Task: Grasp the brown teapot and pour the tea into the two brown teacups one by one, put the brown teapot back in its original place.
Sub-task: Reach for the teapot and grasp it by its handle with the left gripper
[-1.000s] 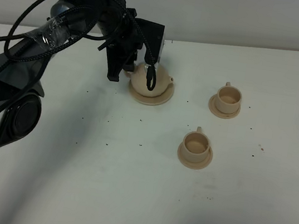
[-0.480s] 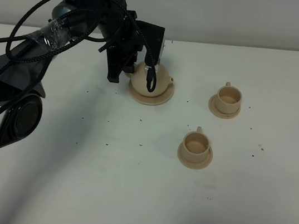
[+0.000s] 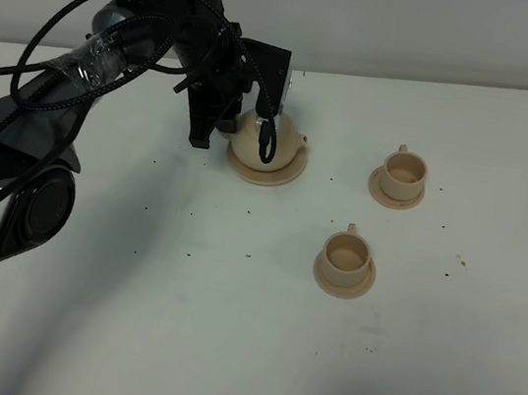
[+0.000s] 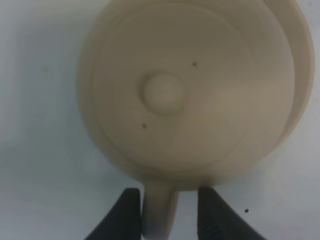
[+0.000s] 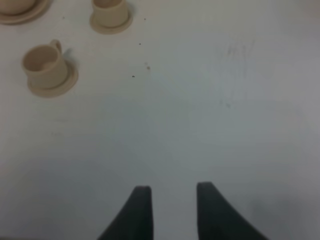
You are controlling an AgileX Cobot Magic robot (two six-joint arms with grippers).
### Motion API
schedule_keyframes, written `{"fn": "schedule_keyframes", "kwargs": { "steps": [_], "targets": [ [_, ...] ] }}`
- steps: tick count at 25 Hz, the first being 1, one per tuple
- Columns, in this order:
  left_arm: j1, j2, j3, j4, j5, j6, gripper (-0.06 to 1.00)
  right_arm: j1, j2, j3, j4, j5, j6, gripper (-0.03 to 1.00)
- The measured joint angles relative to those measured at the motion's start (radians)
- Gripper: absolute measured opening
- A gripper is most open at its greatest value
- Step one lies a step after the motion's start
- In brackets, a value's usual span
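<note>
The brown teapot (image 3: 271,139) sits on its wide tan saucer (image 3: 287,173) at the back left. My left gripper (image 3: 222,132) hangs over its handle side. In the left wrist view the lidded teapot (image 4: 195,90) fills the frame, and its loop handle (image 4: 160,210) lies between the open fingers of the left gripper (image 4: 167,217), with a gap on one side. The two brown teacups (image 3: 405,172) (image 3: 346,253) stand on small saucers to the right. My right gripper (image 5: 172,210) is open over bare table, with both cups (image 5: 46,63) (image 5: 110,11) far from it.
The white table (image 3: 224,331) carries small dark specks around the crockery. The left arm's black body and cables (image 3: 84,71) arch over the left side. An edge of the teapot's saucer (image 5: 20,12) shows in a corner of the right wrist view.
</note>
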Motion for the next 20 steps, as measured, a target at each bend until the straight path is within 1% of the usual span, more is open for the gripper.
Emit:
{"fn": "schedule_keyframes", "kwargs": {
  "steps": [20],
  "targets": [
    [-0.003, -0.002, 0.000, 0.004, 0.009, -0.013, 0.30, 0.000, 0.000, 0.000, 0.000, 0.000, 0.000, 0.23]
  ]
}}
